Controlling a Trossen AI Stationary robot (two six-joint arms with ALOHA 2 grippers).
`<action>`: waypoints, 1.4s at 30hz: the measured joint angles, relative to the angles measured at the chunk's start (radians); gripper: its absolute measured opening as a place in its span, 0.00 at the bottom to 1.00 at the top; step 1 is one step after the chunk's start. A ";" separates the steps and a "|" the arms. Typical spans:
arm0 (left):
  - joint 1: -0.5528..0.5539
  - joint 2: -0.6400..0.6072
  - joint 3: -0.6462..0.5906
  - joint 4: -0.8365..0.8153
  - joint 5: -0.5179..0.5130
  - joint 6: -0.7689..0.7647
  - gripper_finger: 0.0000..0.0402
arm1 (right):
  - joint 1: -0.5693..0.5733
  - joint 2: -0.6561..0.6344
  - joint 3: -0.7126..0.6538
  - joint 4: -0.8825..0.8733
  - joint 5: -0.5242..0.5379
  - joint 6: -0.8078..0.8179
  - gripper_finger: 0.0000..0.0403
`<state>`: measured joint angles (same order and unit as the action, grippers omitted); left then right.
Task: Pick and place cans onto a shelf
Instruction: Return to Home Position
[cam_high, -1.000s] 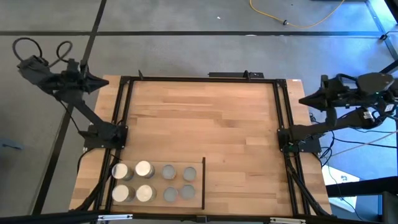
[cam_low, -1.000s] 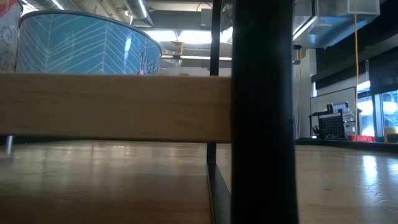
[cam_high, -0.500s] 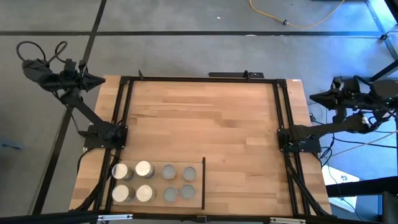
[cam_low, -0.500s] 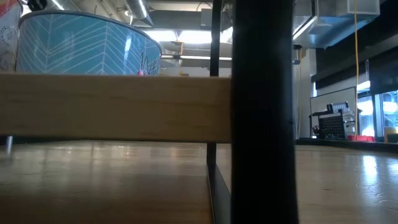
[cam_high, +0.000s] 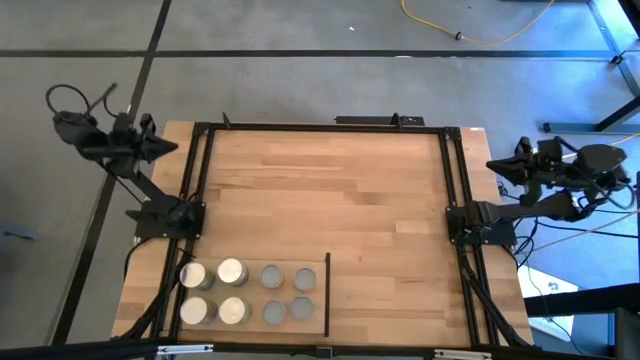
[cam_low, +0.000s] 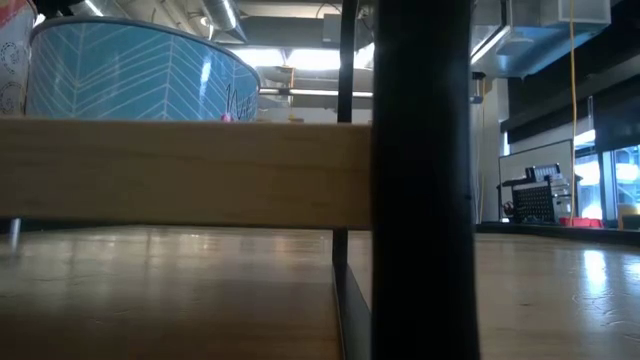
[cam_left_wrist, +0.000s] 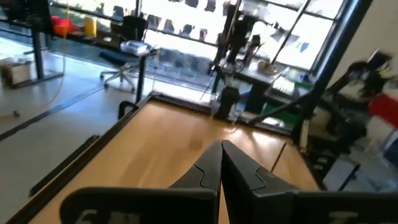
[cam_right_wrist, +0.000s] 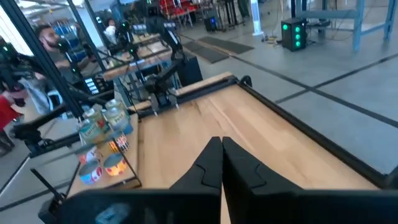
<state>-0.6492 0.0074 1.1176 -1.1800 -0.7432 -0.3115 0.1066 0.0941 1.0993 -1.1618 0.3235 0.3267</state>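
While eight cans (cam_high: 231, 271) stood upright, tops up, in two rows of four on the shelf (cam_high: 317, 322), its long side along the tabletop's (cam_high: 330, 200) edge at a left corner, the left claw (cam_high: 168, 150) and right claw (cam_high: 492, 165) hung pinched closed, pointing inward from either side.

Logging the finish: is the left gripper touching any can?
Apart. High view: left gripper at the table edge, the arm's base and black frame rails between it and the cans.

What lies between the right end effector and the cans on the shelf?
High view: from the right end effector, the black frame rail, bare tabletop, then the black divider of the shelf before the cans.
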 joint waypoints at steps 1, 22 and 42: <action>0.004 -0.004 -0.010 0.026 0.017 0.011 0.00 | 0.000 -0.019 -0.022 0.000 0.000 -0.001 0.01; 0.030 -0.002 -0.338 0.420 0.239 0.086 0.00 | -0.001 -0.088 -0.467 0.456 -0.178 -0.011 0.01; 0.030 -0.001 -0.775 0.880 0.320 0.114 0.00 | -0.001 -0.088 -0.946 0.986 -0.296 -0.021 0.01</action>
<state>-0.6193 0.0059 0.3422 -0.2995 -0.4231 -0.1977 0.1059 0.0059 0.1537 -0.1754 0.0279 0.3054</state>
